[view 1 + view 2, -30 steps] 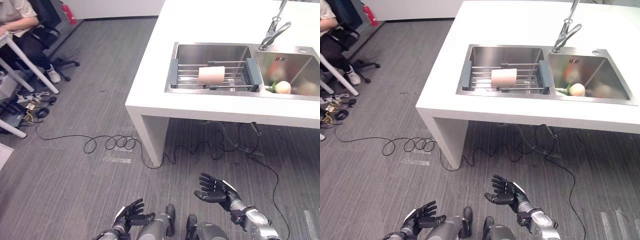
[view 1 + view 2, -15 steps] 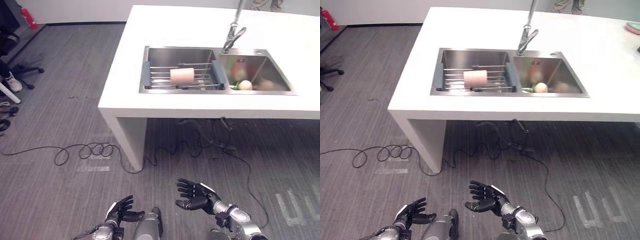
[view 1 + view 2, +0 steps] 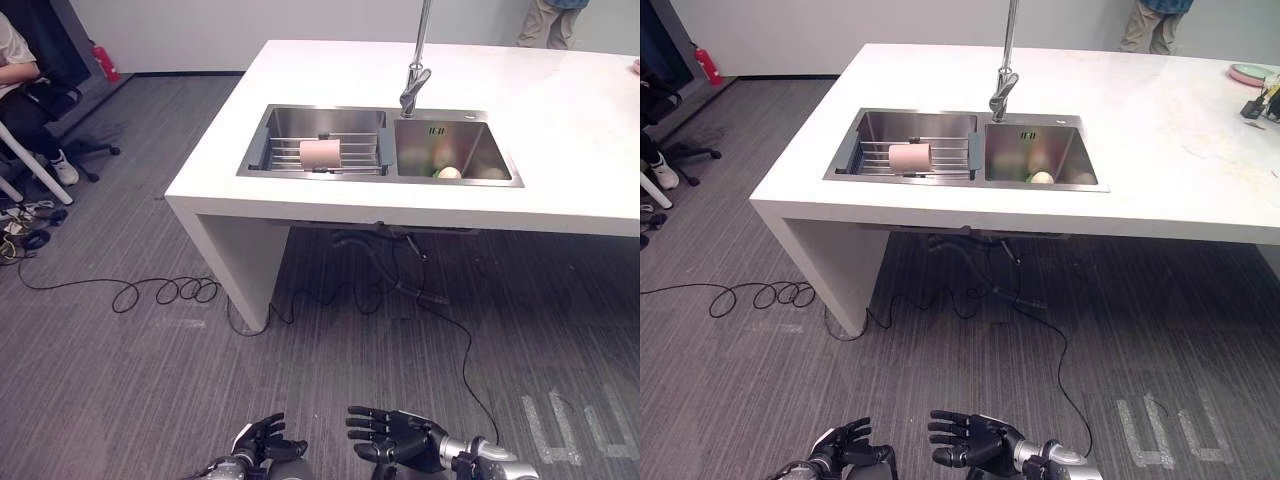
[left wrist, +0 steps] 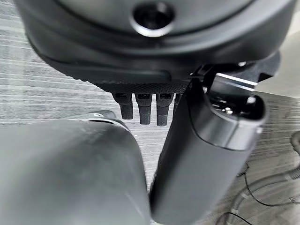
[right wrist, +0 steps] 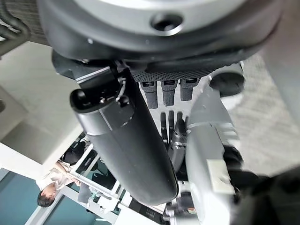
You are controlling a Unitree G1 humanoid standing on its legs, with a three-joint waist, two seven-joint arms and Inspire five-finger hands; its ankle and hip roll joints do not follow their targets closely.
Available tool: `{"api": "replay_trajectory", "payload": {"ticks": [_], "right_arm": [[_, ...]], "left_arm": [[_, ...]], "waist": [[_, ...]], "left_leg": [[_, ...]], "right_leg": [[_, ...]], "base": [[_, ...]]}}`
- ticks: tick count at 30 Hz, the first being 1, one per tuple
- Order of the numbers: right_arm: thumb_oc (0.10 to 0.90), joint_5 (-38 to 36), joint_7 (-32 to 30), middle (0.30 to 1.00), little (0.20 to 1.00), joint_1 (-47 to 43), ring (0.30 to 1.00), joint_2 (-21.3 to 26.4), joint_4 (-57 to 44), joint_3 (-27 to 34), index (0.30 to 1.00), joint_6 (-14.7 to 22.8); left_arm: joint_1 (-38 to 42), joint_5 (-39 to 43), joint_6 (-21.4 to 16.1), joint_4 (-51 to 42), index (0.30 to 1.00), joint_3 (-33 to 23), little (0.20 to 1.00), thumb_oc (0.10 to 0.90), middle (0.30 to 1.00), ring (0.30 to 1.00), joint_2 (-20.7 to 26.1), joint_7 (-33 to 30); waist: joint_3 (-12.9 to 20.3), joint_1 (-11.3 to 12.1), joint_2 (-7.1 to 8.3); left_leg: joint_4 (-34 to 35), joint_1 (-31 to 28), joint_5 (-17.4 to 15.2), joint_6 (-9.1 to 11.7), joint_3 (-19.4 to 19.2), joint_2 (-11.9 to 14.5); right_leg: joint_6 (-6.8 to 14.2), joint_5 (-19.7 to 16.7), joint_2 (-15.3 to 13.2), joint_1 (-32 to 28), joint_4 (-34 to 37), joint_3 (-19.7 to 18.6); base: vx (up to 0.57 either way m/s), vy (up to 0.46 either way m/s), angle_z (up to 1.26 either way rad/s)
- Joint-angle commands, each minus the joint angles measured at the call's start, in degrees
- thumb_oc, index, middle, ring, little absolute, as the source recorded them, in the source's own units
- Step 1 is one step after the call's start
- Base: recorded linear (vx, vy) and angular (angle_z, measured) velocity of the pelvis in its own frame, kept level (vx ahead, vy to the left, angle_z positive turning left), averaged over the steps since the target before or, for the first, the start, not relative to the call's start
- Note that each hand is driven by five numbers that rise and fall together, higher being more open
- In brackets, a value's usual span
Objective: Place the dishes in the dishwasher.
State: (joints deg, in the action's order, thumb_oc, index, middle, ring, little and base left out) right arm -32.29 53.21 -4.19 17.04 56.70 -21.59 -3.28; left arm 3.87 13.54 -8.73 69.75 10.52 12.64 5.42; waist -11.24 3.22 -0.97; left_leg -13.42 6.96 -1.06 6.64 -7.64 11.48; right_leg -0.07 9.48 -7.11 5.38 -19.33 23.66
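Steel sink (image 3: 290,170) on the far white counter (image 3: 560,140) holds a pink cup (image 3: 322,154) on its rack, untouched, while left hand (image 3: 262,442) and right hand (image 3: 395,440) hang near, empty, fingers spread, so nothing seems loaded.

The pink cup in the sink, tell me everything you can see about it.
The pink cup is a plain, pale pink cylinder, matte, perhaps ceramic or plastic. It lies on its side across the wire rack that spans the left basin of the steel sink, resting on the rack's bars. Nothing else touches it. Whether it has a handle cannot be told.
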Motion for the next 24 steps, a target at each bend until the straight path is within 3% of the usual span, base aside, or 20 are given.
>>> {"api": "replay_trajectory", "payload": {"ticks": [1,3,6,7,10,12,14,24], "right_arm": [[0.8,-3.8,5.1,0.9,0.9,-1.0,0.9,-2.5,-2.7,1.7,0.9,0.7],[0.8,-5.3,3.8,0.9,0.9,-0.9,0.9,-3.1,-0.4,2.9,0.9,-1.4],[0.8,-5.2,1.1,0.9,0.9,-0.9,0.9,-3.5,2.1,4.2,0.9,-1.0],[0.8,-9.9,-26.4,0.9,0.9,1.8,0.9,-0.8,7.3,19.4,0.9,7.2],[0.8,-9.9,-26.6,0.9,0.9,2.2,0.9,-1.0,7.9,19.6,0.9,8.3],[0.8,-9.5,-27.3,0.9,0.9,2.2,0.9,-1.1,8.6,19.6,0.9,10.9],[0.8,-10.9,-28.2,0.9,0.9,1.9,0.9,-1.2,8.6,19.6,0.9,10.2],[0.8,-9.4,-30.6,0.9,0.9,0.3,0.9,-1.1,5.3,17.4,0.9,13.9]], "left_arm": [[-0.1,2.1,-2.9,-1.2,0.9,0.7,0.9,0.8,0.9,0.9,0.6,-0.6],[-0.9,2.8,-3.1,0.4,0.9,0.3,0.9,0.8,0.9,0.9,0.2,-0.6],[-1.2,3.0,-3.0,1.4,0.9,0.1,0.9,0.8,0.9,0.9,-0.2,-0.7],[3.2,9.1,15.2,-3.3,0.9,1.6,0.9,0.8,0.9,0.9,-2.9,5.0],[2.8,10.3,14.3,-3.1,0.9,1.8,0.9,0.8,0.9,0.9,-2.4,4.5],[2.5,10.1,13.6,-3.0,0.9,1.7,0.9,0.8,0.9,0.9,-2.2,4.3],[2.0,11.5,12.3,-2.5,0.9,1.5,0.9,0.8,0.9,0.9,-2.0,3.7],[2.9,9.4,8.3,-4.2,0.9,0.9,0.9,0.8,0.9,0.9,-1.1,2.9]], "waist": [[0.9,0.3,-1.13],[1.3,0.5,-1.21],[1.4,0.4,-1.39],[-4.1,-9.2,-2.6],[-3.9,-9.2,-2.77],[-3.5,-9.1,-2.78],[-3.1,-8.9,-2.81],[-2.7,-8.6,-3.12]], "left_leg": [[-3.8,2.6,-5.8,-0.8,1.4,-1.0],[-3.8,2.6,-6.2,-0.8,1.3,-1.6],[-3.8,2.7,-6.2,-0.8,1.2,-1.8],[-3.8,0.6,-9.3,-6.7,-1.1,-9.3],[-3.8,0.4,-9.8,-7.2,-0.3,-9.7],[-3.8,0.5,-10.0,-7.2,-0.5,-9.6],[-3.8,0.7,-10.2,-7.1,-1.1,-9.2],[-3.8,1.3,-9.8,-6.8,-0.6,-8.4]], "right_leg": [[8.1,2.1,-7.1,-5.7,2.1,-3.1],[8.6,1.6,-7.8,-4.6,2.1,-3.3],[8.7,1.5,-8.0,-4.3,2.1,-3.3],[4.2,0.6,3.5,-0.4,2.1,-14.7],[4.4,0.4,3.6,-0.2,2.1,-14.8],[4.6,0.3,3.6,0.0,2.1,-14.5],[4.7,0.5,3.6,-0.1,2.1,-14.0],[3.6,1.9,5.4,-0.8,2.1,-13.6]], "base": [[0.01,0.024,-0.04],[0.0,0.034,-0.03],[0.0,0.011,0.0],[0.0,0.0,0.0],[0.03,0.001,0.35],[0.04,-0.031,-0.19],[0.05,-0.053,-0.26],[0.04,-0.077,-0.03]]}}
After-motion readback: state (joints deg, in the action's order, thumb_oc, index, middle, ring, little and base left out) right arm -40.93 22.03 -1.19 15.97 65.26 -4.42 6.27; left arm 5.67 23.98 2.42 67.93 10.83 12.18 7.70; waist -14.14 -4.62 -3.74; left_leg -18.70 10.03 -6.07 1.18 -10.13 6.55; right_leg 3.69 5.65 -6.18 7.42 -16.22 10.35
